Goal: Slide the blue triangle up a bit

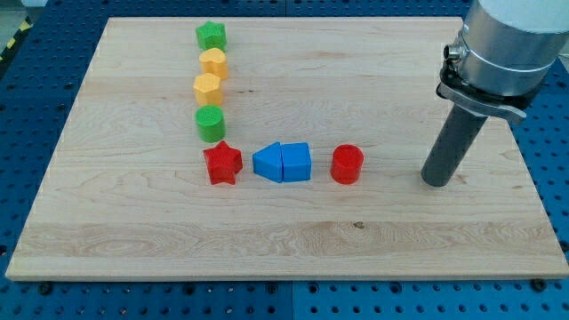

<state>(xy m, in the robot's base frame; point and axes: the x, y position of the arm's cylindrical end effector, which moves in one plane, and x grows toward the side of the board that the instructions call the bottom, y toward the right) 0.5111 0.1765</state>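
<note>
Your tip (436, 181), a bare rod with no claw, sits well right of the blue triangle (267, 163); red cylinder (347, 164) lies between.

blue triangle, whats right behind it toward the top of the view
Bare board lies above the blue triangle. Nothing there is covered; my tip stands far off at the view's right.

A robotics lab bench: a wooden board (293, 240) lies on a blue perforated metal table (44, 71).
</note>
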